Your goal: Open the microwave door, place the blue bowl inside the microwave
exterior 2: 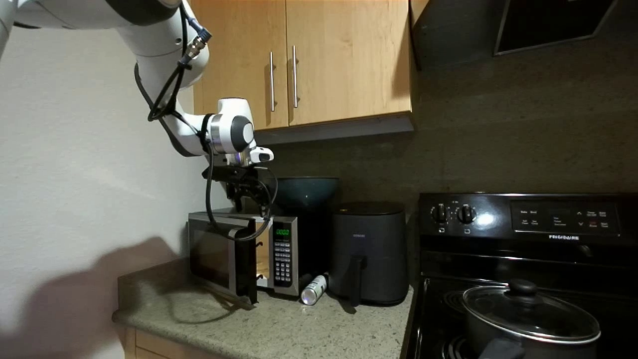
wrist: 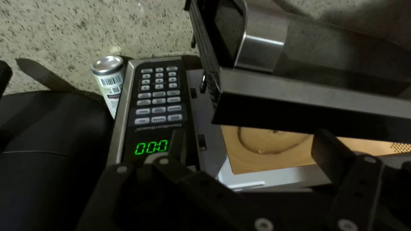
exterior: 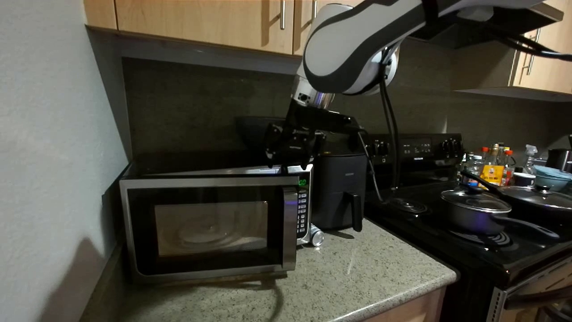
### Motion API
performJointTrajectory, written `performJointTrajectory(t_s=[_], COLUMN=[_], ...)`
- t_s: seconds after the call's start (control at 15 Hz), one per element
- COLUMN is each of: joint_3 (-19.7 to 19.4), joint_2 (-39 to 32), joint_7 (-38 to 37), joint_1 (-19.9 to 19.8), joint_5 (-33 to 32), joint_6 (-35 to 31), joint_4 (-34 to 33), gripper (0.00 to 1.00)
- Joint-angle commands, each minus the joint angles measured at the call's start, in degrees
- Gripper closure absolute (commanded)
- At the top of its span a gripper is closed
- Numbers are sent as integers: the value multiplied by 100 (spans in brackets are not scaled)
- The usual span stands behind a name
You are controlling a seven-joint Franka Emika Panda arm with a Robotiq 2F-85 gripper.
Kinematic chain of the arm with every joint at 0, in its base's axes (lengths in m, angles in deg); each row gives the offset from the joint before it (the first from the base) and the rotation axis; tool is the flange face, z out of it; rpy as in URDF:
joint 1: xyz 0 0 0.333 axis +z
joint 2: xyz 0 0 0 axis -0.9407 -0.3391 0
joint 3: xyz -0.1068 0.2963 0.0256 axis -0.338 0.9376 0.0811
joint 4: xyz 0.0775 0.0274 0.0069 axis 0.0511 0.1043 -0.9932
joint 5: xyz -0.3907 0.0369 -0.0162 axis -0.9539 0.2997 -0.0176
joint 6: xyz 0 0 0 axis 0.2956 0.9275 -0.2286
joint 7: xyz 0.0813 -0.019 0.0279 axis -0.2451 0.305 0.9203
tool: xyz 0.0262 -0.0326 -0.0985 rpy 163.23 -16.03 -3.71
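1. Stainless steel is framing the microwave door (exterior: pixel 205 223), which is standing partly open, its handle side swung out toward the front edge of the worktop (exterior 2: pixel 284 324).
2. The Hamilton Beach microwave (exterior 2: pixel 283 254) is occupying the worktop's back corner beside the pale wall (exterior: pixel 49 134); its display (wrist: pixel 151 147) is glowing with green zeros.
3. The gripper (wrist: pixel 250 142) is hanging at the gap between door and microwave, its fingers (wrist: pixel 334 157) standing wide apart; whether either is touching anything, I cannot tell.
4. The dark blue bowl (exterior 2: pixel 306 192) is sitting high at the back in both exterior views, before the dark backsplash (exterior 2: pixel 374 164); what is bearing it is hidden.
5. A can (exterior 2: pixel 314 290) is lying on its side between the microwave and a black air fryer (exterior 2: pixel 370 254), which is standing near the worktop's edge along the Frigidaire range (exterior 2: pixel 518 214).
6. A glass-lidded pot (exterior 2: pixel 531 319) is resting on the range.
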Motion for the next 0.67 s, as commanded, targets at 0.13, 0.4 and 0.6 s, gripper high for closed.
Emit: performJointTrajectory(t_s=[0.13, 0.4, 0.6], joint_3=[-217, -235, -227], joint_2=[21, -1, -5], joint_7=[-110, -38, -57], joint_1=[291, 311, 307], joint_5=[-47, 17, 93], joint_6=[1185, 951, 1123], joint_4=[-423, -390, -423], gripper=[0, 0, 0])
